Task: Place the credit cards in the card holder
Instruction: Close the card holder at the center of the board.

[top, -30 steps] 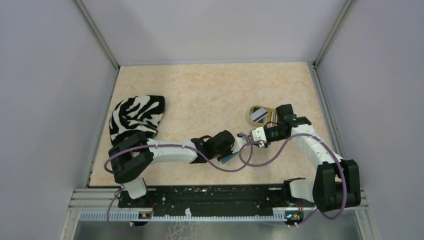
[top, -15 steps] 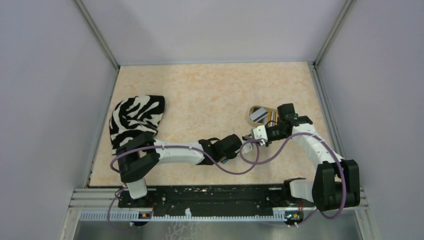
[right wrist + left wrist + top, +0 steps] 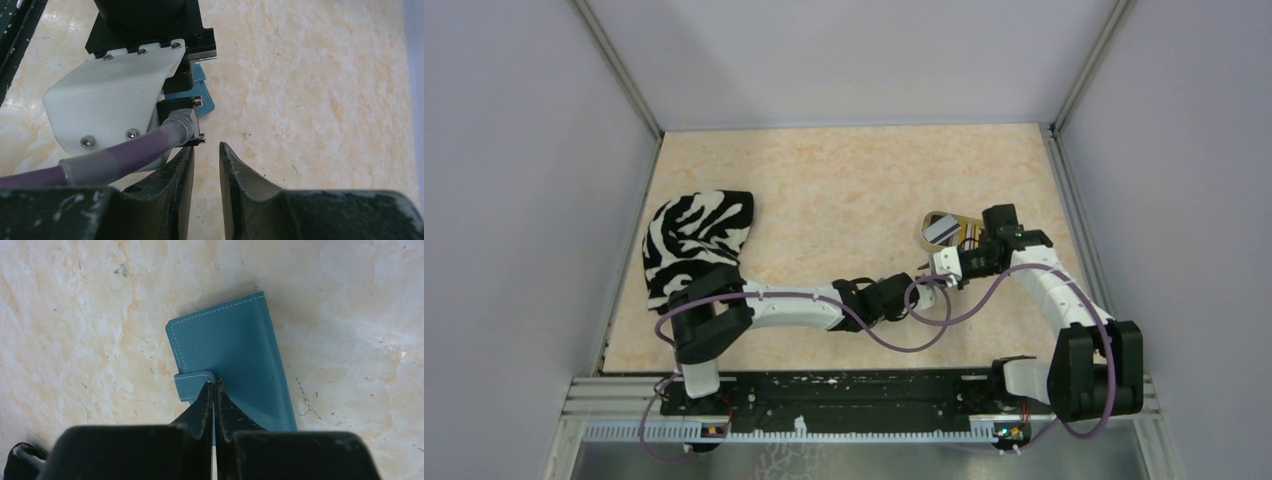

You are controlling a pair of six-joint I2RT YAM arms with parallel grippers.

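Note:
The teal card holder point(image 3: 230, 350) lies closed on the table, its snap tab point(image 3: 192, 385) on the left. My left gripper point(image 3: 215, 384) is shut, with its tips pinched at the end of the tab. In the top view the left gripper point(image 3: 911, 296) hides the holder. A corner of the holder point(image 3: 202, 95) shows under the left wrist in the right wrist view. My right gripper point(image 3: 206, 150) is slightly open and empty, close beside the left one point(image 3: 936, 272). A grey-silver card point(image 3: 940, 231) and a striped card point(image 3: 969, 236) lie in the beige tray.
The beige oval tray point(image 3: 926, 222) stands just behind my right gripper. A zebra-striped cloth point(image 3: 694, 238) lies at the left edge. Purple cables point(image 3: 954, 310) loop between the two arms. Grey walls close in the table on three sides.
My left arm has reached further right, towards the right gripper. The card holder, visible beside it earlier, now lies hidden under it. The right gripper has shifted only slightly.

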